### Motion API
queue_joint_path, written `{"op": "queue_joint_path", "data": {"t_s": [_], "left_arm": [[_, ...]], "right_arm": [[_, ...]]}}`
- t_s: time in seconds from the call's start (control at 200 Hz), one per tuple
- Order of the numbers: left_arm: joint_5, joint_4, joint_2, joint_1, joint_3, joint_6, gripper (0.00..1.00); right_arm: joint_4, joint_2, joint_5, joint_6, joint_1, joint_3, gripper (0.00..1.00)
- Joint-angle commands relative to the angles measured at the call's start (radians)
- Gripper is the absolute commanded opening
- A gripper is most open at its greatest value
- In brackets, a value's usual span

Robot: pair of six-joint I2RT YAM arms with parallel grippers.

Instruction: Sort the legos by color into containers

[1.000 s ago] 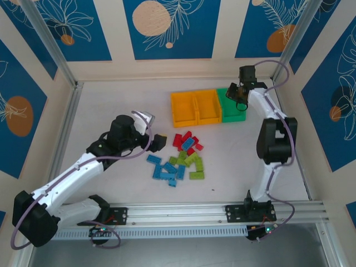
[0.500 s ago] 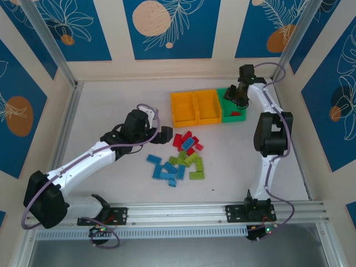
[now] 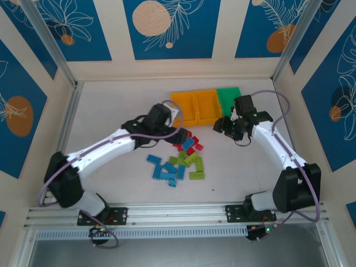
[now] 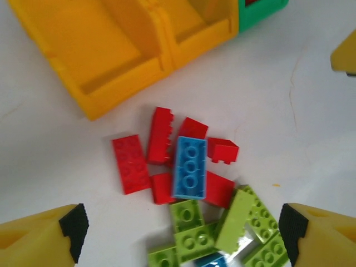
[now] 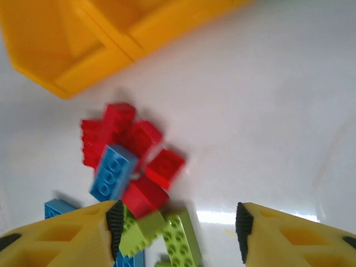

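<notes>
Both grippers look set for picks. The left gripper (image 4: 183,222) hangs wide open and empty over the legos (image 4: 189,167), heaped just before the bins (image 3: 186,108). The right gripper (image 5: 178,222), jaws parted and empty, hovers beside the heap.

- The top external view looks down from above and behind the arm bases (image 3: 105,214), far enough off to take in the whole white table (image 3: 105,105).
- The left wrist view looks steeply down from close over the legos (image 4: 189,167). Its own fingertips (image 4: 72,222) sit at the bottom corners and the containers (image 4: 128,78) run along the top.
- The right wrist view is blurred. It seems to look down at a slant, closer still.
- All three views share the red bricks and the orange bins' near wall.
</notes>
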Motion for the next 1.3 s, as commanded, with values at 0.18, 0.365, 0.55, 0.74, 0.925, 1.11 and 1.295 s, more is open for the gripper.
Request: {"op": "queue_joint_path", "data": {"t_s": [0.18, 0.365, 0.55, 0.74, 0.925, 1.11, 1.295], "left_arm": [[-0.073, -0.154, 0.339, -0.085, 0.24, -0.065, 0.77], [-0.109, -0.127, 0.421, -0.085, 0.267, -0.017, 0.7], [-0.133, -0.133, 0.479, -0.085, 0.276, -0.009, 0.53], [-0.153, -0.122, 0.479, -0.085, 0.257, -0.006, 0.35], [-0.134, -0.1, 0.442, -0.085, 0.247, -0.006, 0.19], [-0.179, -0.078, 0.315, -0.07, 0.259, -0.011, 0.19], [-0.29, -0.021, 0.338, 0.017, 0.341, 0.026, 0.22]], "right_arm": [[-0.137, -0.18, 0.027, 0.033, 0.002, -0.042, 0.67], [-0.138, -0.209, 0.009, 0.018, 0.001, -0.049, 0.68], [-0.139, -0.225, 0.004, 0.031, 0.003, -0.044, 0.68], [-0.141, -0.242, 0.008, 0.033, 0.001, -0.041, 0.69], [-0.143, -0.242, 0.006, 0.034, 0.003, -0.02, 0.69], [-0.14, -0.247, 0.022, 0.036, 0.003, -0.008, 0.69], [-0.123, -0.243, 0.018, 0.045, 0.003, -0.011, 0.69]]}}
